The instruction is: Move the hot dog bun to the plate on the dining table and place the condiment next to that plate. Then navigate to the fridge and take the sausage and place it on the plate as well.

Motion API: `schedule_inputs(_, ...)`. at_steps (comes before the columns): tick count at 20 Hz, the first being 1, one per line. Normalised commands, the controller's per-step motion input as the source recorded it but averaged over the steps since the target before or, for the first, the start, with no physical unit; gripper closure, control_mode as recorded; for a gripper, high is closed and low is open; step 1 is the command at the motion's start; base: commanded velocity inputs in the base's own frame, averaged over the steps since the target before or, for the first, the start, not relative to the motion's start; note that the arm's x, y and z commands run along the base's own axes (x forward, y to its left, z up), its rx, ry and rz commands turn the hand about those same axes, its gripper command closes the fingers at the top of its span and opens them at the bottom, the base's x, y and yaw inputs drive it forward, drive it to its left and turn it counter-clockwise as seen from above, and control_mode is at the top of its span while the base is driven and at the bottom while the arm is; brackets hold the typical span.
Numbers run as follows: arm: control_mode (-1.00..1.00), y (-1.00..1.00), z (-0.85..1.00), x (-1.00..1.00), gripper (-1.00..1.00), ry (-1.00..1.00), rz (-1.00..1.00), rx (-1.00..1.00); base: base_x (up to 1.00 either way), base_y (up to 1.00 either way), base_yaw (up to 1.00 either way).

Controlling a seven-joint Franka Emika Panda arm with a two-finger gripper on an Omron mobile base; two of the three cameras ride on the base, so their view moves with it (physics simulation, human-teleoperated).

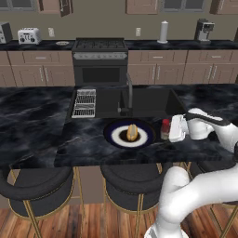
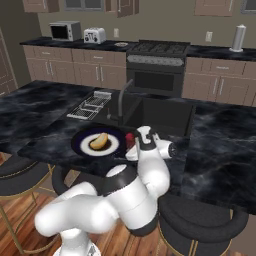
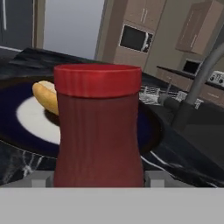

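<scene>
At the left of the left base view a dish rack point(image 1: 84, 103) lies over the left end of the sink point(image 1: 148, 102). In the lower middle sits the plate point(image 1: 128, 134), dark-rimmed with a white centre, and the hot dog bun point(image 1: 132, 132) rests on it. Just right of the plate stands the condiment bottle point(image 1: 165, 129), upright, red-capped, on the counter near the plate's rim. The gripper point(image 1: 173, 130) is at that bottle, its fingers either side of it; whether they press on it or stand slightly off I cannot tell. In the hand view the bottle point(image 3: 98, 127) stands at centre, the bun point(image 3: 46, 96) behind it to the left.
</scene>
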Motion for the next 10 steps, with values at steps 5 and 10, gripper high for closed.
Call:
schedule_inputs(5, -1.0, -0.22, -0.32, 0.34, 1.0, -0.02, 0.09, 0.01, 0.0, 0.0, 0.0)
schedule_inputs(10, -1.0, -0.36, -0.38, 0.22, 1.0, 0.0, 0.07, 0.02, 0.0, 0.0, 0.0)
